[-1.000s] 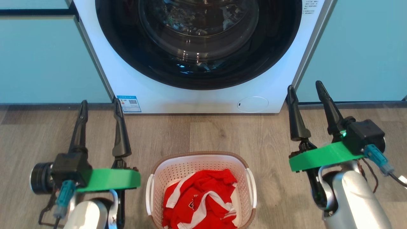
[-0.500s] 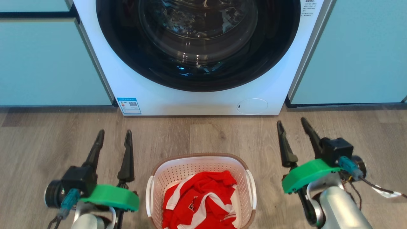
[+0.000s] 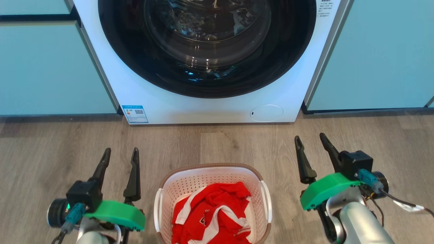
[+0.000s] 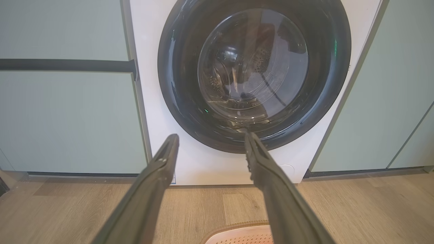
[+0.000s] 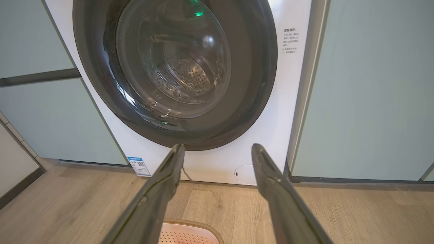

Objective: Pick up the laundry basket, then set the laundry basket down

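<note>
The laundry basket [image 3: 210, 174] stands on the wood floor at the bottom centre of the head view, white and perforated with a brown rim and white side handles, holding red and white clothing [image 3: 212, 217]. My left gripper [image 3: 121, 151] hovers open to the basket's left, apart from it, nothing between its fingers. On the basket's right, my right gripper [image 3: 310, 139] is open too and empty. The basket's far rim [image 4: 237, 225] peeks in at the bottom of the left wrist view between the open left gripper [image 4: 210, 137] fingers, and the rim [image 5: 190, 225] also edges into the right wrist view below the right gripper [image 5: 217, 147].
A white front-loading washing machine [image 3: 203, 108] with a dark round door [image 3: 206, 44] stands right behind the basket. Pale green cabinet fronts [image 3: 51, 67] flank it on both sides. Bare wood floor [image 3: 223, 142] lies between the machine and the basket.
Both arms have come down and drawn back toward the basket's sides, staying open. The basket has not moved on the floor; the head view shifted slightly.
</note>
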You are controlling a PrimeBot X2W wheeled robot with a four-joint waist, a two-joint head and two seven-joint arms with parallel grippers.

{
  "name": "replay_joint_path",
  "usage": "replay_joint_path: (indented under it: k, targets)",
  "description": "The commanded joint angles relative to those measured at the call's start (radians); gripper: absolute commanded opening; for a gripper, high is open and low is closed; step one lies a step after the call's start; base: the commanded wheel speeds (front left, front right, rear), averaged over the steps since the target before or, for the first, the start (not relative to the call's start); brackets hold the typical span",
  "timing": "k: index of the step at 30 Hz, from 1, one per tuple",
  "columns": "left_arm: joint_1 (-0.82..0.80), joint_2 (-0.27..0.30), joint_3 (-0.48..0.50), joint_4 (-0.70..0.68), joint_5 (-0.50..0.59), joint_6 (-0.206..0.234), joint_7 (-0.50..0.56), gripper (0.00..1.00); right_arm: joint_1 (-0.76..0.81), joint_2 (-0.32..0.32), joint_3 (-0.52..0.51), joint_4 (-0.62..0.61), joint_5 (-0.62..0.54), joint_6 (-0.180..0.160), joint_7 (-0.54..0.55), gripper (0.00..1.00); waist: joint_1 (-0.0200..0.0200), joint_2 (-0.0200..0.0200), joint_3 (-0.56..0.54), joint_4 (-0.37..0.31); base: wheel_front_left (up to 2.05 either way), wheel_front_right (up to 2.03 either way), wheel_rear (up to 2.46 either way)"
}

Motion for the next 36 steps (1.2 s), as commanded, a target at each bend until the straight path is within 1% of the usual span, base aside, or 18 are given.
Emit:
replay_joint_path:
  k: [1, 14, 22, 27, 30, 36]
  targets:
    - [-0.041, -0.003, 0.028, -0.027, -0.008, -0.003, -0.005, 1.0, -0.049, -0.007, 0.026, -0.029, -0.013, 0.007, -0.012, 1.0, 0.0, 0.0, -0.001, 0.001, 0.0, 0.0, 0.0]
    - [-0.037, -0.003, 0.021, -0.019, -0.021, 0.003, -0.005, 1.0, -0.048, -0.007, 0.036, -0.026, -0.034, 0.007, -0.012, 1.0, 0.0, 0.0, -0.001, 0.002, 0.0, 0.0, 0.0]
    - [-0.038, -0.003, 0.009, 0.037, -0.034, 0.013, -0.005, 1.0, -0.054, -0.007, 0.031, 0.0, -0.051, 0.007, -0.012, 1.0, 0.0, 0.0, 0.027, 0.001, 0.0, 0.0, 0.0]
    - [-0.08, -0.003, -0.015, 0.133, -0.043, 0.017, -0.005, 1.0, -0.088, -0.007, 0.007, 0.065, -0.081, 0.007, -0.012, 1.0, 0.0, 0.0, 0.108, 0.007, 0.0, 0.0, 0.0]
    - [-0.133, -0.003, -0.034, 0.212, -0.046, 0.012, -0.005, 1.0, -0.125, -0.007, -0.01, 0.12, -0.09, 0.007, -0.008, 1.0, 0.0, 0.0, 0.168, 0.017, 0.0, 0.0, 0.0]
    - [-0.256, -0.003, -0.071, 0.386, -0.039, 0.0, -0.005, 1.0, -0.21, -0.007, -0.026, 0.226, -0.102, 0.007, 0.032, 1.0, 0.0, 0.0, 0.294, 0.034, 0.0, 0.0, 0.0]
